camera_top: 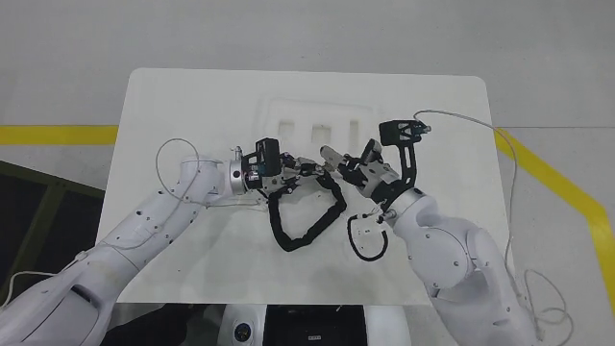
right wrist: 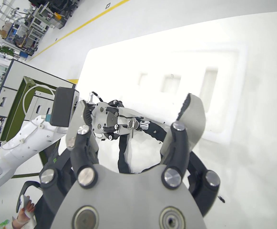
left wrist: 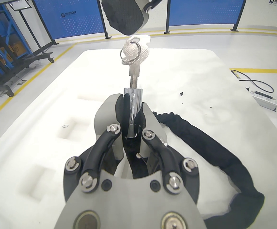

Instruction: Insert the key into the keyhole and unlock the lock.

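- Jaws of the left gripper (left wrist: pixel 132 104) clench the chrome lock cylinder (left wrist: pixel 134 95); its black-sleeved chain (left wrist: pixel 200 133) trails across the white table (left wrist: pixel 224 91).
- Key (left wrist: pixel 134 57) sits in the cylinder's end, a split ring (left wrist: pixel 128 53) through its head.
- Right gripper (right wrist: pixel 137 103) spread wide, one pad (left wrist: pixel 124 8) just beside the key's head.

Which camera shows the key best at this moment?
The left wrist view: the key stands close and centred, its blade in the chrome lock cylinder, its head plain to see. The right wrist view shows it small and far off. In the top view it is too small to make out.
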Robot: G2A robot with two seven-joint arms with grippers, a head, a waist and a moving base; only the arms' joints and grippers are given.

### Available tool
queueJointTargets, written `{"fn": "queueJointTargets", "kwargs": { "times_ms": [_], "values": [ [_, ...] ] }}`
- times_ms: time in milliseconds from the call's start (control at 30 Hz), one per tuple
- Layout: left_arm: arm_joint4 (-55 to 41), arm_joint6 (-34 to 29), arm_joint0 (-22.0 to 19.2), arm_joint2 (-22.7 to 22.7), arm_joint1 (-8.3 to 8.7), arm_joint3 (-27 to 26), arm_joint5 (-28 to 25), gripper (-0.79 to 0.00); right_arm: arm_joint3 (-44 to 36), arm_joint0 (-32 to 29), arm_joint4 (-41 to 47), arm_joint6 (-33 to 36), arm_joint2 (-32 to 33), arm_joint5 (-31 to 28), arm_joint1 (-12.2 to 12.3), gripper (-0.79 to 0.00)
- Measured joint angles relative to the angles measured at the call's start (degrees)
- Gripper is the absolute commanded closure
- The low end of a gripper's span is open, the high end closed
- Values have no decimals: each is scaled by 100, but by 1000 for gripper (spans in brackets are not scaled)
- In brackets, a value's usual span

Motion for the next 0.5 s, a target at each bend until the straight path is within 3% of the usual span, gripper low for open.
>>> {"fn": "queueJointTargets", "kwargs": {
  "times_ms": [333, 500],
  "values": [
    [-626, -931, 14, -455, 134, -259, -1197, 0, 608, 34, 705, 1087, 664, -2670, 199, -785],
    [-1142, -1506, -75, -360, 214, -472, -1262, 0, 714, 139, 439, 1224, 755, -3873, 284, -785]
  ]
}}
